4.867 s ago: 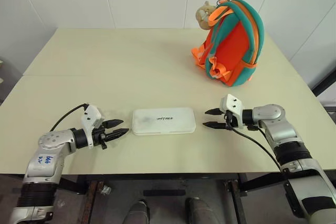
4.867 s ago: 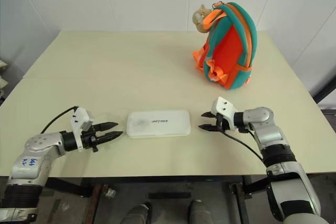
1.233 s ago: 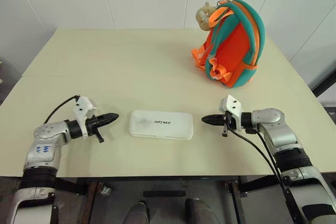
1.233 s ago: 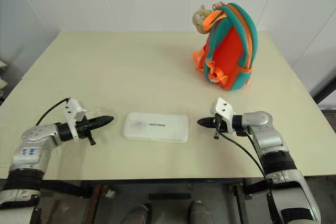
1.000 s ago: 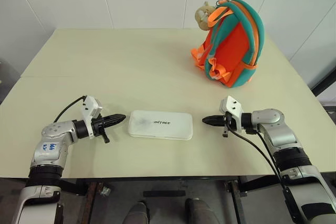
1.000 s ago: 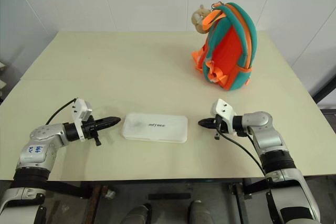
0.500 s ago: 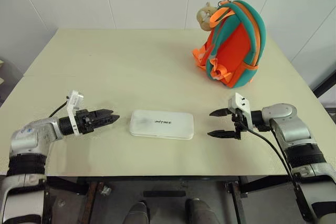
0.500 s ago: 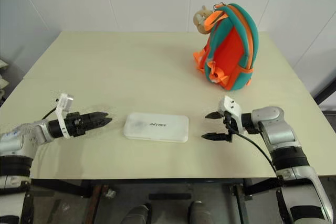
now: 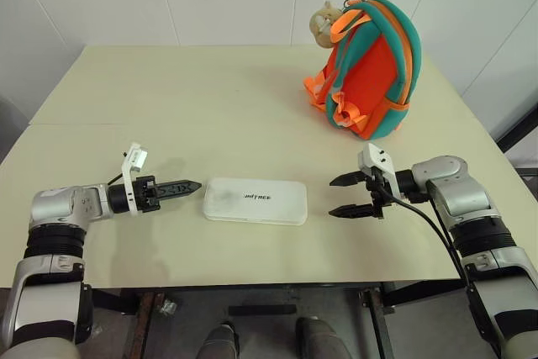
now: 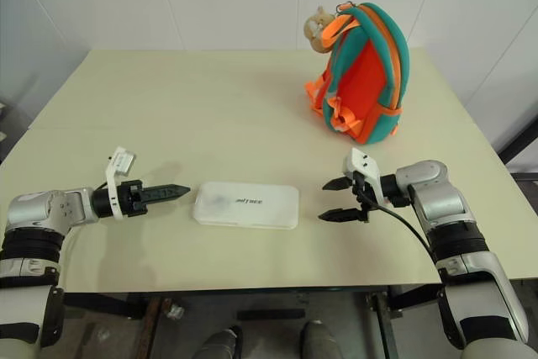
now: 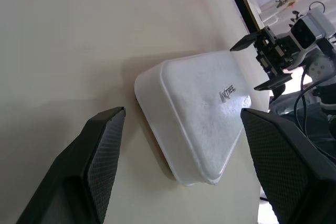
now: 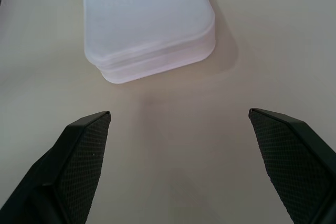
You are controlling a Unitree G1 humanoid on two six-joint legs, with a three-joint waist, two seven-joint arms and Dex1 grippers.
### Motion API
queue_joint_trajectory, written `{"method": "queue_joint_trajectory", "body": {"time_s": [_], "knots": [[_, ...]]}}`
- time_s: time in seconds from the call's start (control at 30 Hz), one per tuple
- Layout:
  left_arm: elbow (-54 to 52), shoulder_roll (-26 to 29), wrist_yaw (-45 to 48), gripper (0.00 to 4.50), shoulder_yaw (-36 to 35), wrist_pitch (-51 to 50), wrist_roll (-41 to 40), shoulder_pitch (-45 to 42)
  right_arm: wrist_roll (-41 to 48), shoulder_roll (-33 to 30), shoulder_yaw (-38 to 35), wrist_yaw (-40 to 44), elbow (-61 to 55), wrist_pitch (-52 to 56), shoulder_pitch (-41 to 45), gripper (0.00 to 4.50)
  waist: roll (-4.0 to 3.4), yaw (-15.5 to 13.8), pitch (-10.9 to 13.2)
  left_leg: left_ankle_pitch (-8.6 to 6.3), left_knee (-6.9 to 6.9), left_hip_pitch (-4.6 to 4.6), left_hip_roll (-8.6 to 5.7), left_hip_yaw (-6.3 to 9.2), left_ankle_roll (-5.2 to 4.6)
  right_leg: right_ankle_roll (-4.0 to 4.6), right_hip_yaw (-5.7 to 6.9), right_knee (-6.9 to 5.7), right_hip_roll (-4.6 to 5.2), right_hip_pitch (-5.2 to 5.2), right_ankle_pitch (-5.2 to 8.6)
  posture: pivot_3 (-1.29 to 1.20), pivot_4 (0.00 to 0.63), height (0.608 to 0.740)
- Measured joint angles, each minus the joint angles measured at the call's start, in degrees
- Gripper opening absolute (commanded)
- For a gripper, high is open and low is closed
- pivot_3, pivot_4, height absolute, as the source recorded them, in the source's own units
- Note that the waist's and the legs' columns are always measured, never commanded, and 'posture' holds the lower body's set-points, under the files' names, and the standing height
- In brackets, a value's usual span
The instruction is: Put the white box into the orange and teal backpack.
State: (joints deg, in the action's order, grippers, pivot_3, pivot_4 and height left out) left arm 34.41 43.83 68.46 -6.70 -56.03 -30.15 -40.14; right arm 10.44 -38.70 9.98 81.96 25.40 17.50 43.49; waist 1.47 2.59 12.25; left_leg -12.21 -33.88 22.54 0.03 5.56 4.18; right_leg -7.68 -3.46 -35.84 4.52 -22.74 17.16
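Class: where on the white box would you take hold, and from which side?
Judging by its pose, grip the white box at its two short ends. It lies flat and long, with the left end effector and right end effector open facing them.

White box: small dark "UNITREE" lettering printed on its lid, near the middle. No other legible text.
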Motion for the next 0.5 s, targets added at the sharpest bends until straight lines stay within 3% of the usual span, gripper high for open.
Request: {"method": "queue_joint_trajectory", "body": {"time_s": [0.03,0.17,0.5], "knots": [[-0.1,0.3,0.1,3.76,0.0,-0.2,0.0,0.2,0.2,0.0,0.0,0.1,-0.5,0.6,-0.1,4.45,0.00,0.0,0.0,0.00,0.00,0.00,0.00,0.00,0.00,0.00,0.00,0.00,0.00,0.00,0.00,0.00,0.150,0.740],[-0.8,1.0,2.4,4.48,0.7,-1.5,-0.1,1.7,0.5,-0.4,0.0,0.4,-2.2,3.2,-0.9,4.50,0.00,0.0,0.0,0.00,-0.01,0.00,0.00,0.00,0.00,0.02,0.00,-0.01,0.00,0.00,0.01,0.00,0.150,0.740],[0.6,-1.6,1.1,4.48,2.6,-3.1,0.4,-0.4,0.2,-0.4,0.8,0.3,-2.2,3.9,-1.2,4.50,0.00,-0.2,0.0,0.00,-0.06,0.01,-0.01,0.00,0.00,0.02,0.00,-0.04,0.00,0.00,0.01,0.00,0.150,0.740]]}}
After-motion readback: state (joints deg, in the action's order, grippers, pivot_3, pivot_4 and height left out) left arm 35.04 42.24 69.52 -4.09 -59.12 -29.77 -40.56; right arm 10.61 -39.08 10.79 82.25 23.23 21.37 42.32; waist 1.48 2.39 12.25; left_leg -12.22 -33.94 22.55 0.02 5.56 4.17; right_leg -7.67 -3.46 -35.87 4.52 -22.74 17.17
